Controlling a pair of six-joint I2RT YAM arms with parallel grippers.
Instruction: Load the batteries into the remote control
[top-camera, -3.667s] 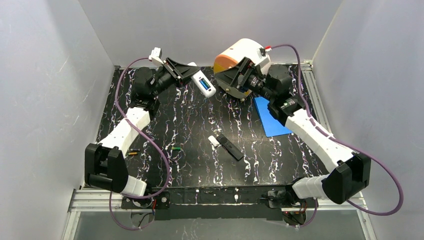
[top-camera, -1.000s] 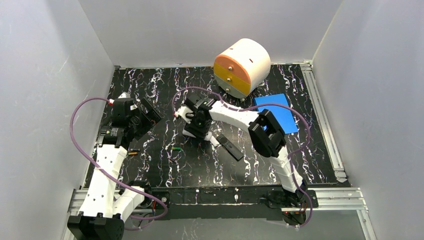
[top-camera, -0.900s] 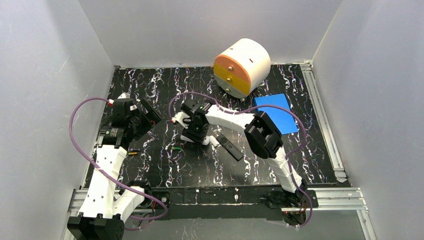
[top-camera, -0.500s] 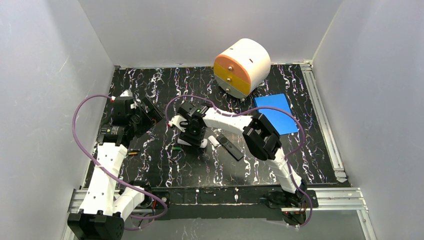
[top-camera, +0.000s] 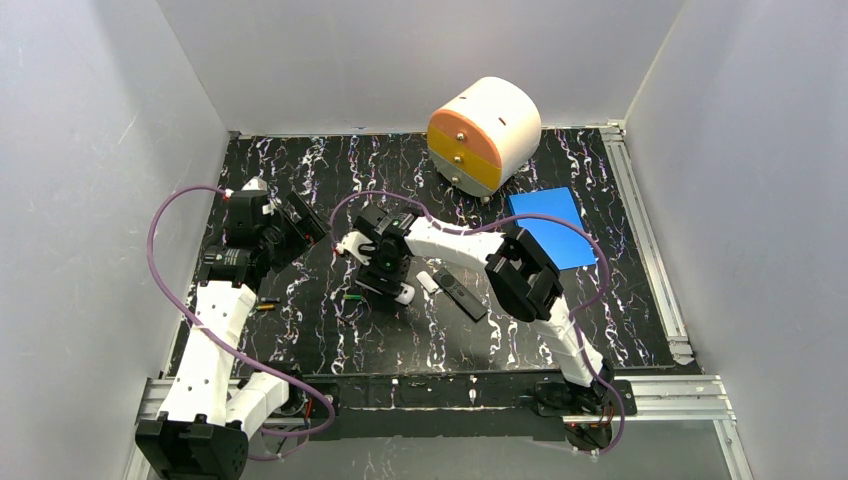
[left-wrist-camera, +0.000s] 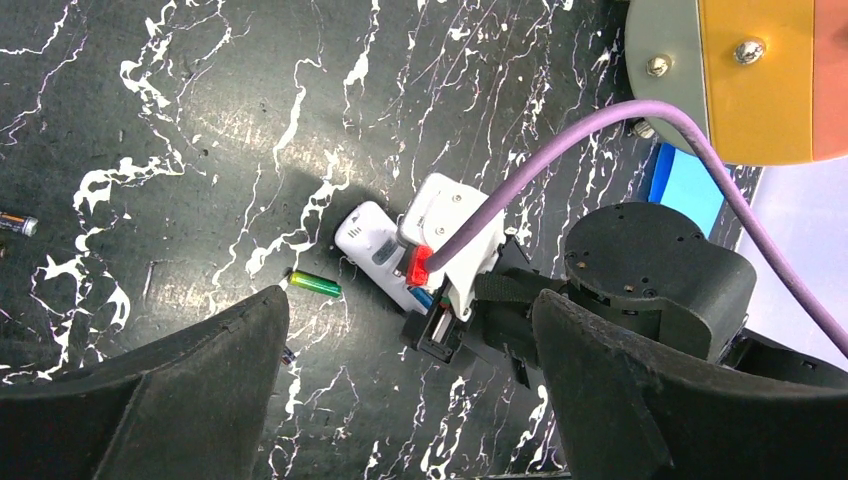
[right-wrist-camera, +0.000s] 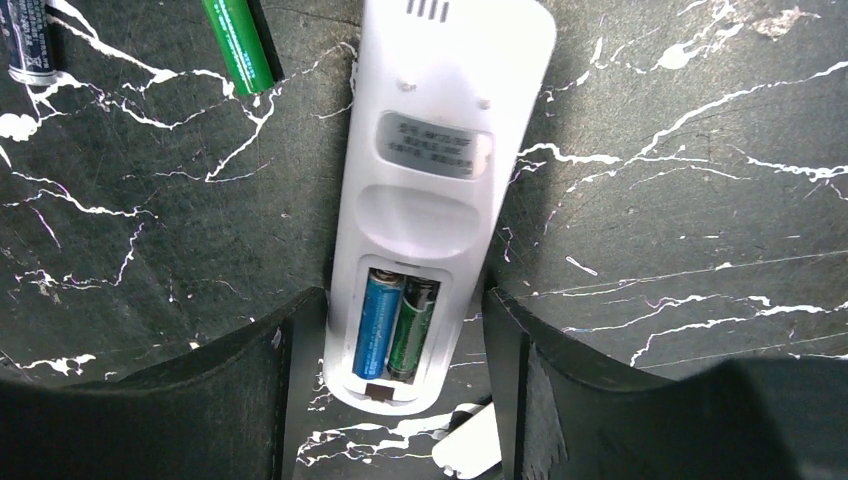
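Observation:
The white remote control lies face down on the table, its back compartment uncovered. Two batteries sit in it side by side, a blue one and a green-black one. My right gripper straddles the compartment end, jaws open with a thin gap on each side. A loose green battery and a dark one lie just beyond. From above, the right gripper covers most of the remote. My left gripper hovers to the left, open and empty.
The white battery cover and a black remote lie just right of the white remote. A green battery and an orange-yellow one lie to its left. A round orange-and-white drawer unit and a blue sheet are at the back right.
My right gripper moved left and nearer with the white remote, brought it down onto the table, and its jaws have widened off it. The left arm has moved left and down.

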